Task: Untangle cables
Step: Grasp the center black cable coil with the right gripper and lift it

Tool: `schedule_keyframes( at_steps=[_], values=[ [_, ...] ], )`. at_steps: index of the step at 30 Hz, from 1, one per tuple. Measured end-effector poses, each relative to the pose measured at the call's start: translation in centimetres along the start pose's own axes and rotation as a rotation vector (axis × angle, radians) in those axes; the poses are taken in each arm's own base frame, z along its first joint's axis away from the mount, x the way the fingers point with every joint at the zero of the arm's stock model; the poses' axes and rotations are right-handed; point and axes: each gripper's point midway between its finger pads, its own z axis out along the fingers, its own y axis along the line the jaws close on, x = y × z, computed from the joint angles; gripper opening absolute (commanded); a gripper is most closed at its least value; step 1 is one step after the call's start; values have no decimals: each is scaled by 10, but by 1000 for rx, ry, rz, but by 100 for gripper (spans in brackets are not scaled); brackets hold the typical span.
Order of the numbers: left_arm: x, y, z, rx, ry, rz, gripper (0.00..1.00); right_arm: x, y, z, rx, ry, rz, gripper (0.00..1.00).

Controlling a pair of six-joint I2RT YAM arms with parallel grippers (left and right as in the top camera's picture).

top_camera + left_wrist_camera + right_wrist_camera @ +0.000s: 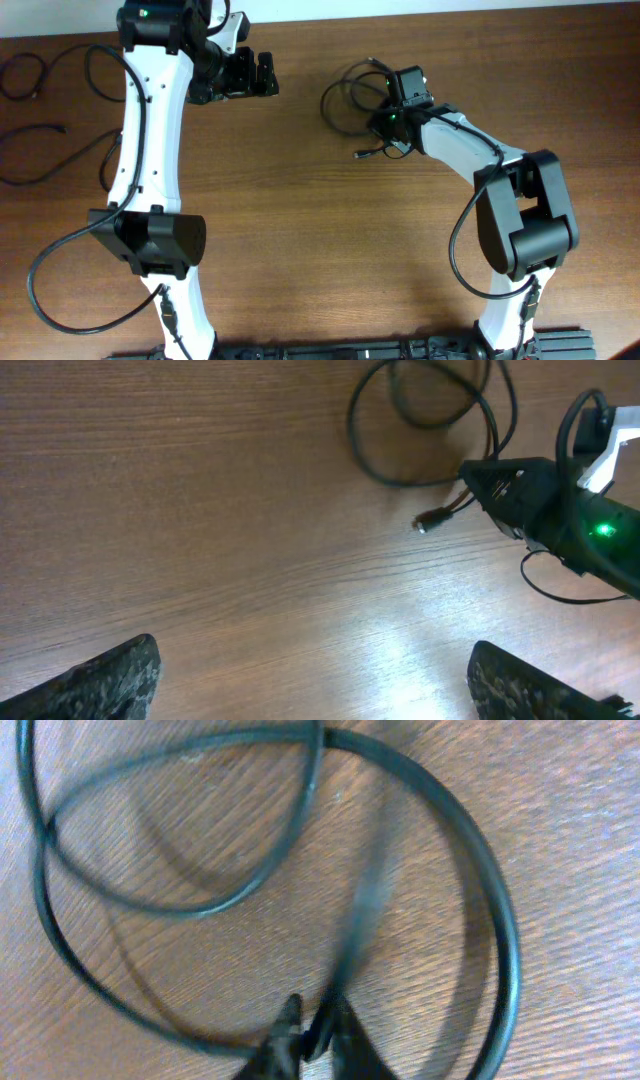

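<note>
Wood desk (320, 250): right claw (312, 1038) pinched on 1 strand of cable (470, 840); left claw (315, 685) wide, empty. Rec lift slow, keep loops from cinching.

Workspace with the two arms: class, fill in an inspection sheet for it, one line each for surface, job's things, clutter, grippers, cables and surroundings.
Surface: brown wooden table, wood grain, no marks seen.
Job's things: coiled black cable lying in overlapping loops; its plug lies free on the wood.
Clutter: nothing seen.
Grippers: left gripper, jaws wide open, holding nothing, over bare wood; right gripper, jaws shut on a strand of the coiled black cable.
Cables: further black cables at the table's left edge, apart from both grippers; the arms' own leads hang in loops.
Surroundings: black base rail along the near edge; a pale strip beyond the far edge.
</note>
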Motion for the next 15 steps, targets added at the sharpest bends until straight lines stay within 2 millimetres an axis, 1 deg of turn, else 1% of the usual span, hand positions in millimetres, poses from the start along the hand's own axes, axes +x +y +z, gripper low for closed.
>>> schedule_keyframes(
  at_steps=[1, 2, 3, 4, 5, 6, 8, 9, 10, 11, 13, 14, 15],
  values=[
    [0, 0, 0, 0, 0, 0, 99, 5, 3, -3, -17, 28, -34, 4],
    [0, 0, 0, 0, -1, 0, 99, 9, 7, -12, -32, 53, -64, 4],
    [0, 0, 0, 0, 0, 0, 99, 12, 18, -31, -70, 71, -104, 4],
    [0, 0, 0, 1, -1, 0, 99, 15, 23, -36, -95, 88, -127, 4],
    [0, 0, 0, 0, -1, 0, 99, 8, 52, -80, -200, 53, -176, 4],
    [0, 0, 0, 1, -2, 1, 99, 6, 79, -125, -319, 23, -234, 4],
    [0, 0, 0, 1, 0, 0, 99, 8, 117, -205, -509, -41, -331, 4],
    [2, -1, 0, 4, 6, -2, 99, 12, 126, -234, -573, -60, -364, 4],
    [9, -3, 0, 17, 35, -10, 99, 18, 134, -263, -638, -73, -397, 4],
    [11, -6, 0, 36, 43, -13, 99, 26, 139, -290, -700, -81, -432, 4],
    [11, -10, -1, 60, 46, -12, 99, 36, 144, -313, -764, -74, -470, 4],
    [11, -12, -1, 68, 47, -11, 99, 41, 145, -320, -786, -69, -495, 4],
    [12, -13, -1, 75, 49, -11, 96, 44, 144, -322, -794, -56, -509, 4]
  ],
)
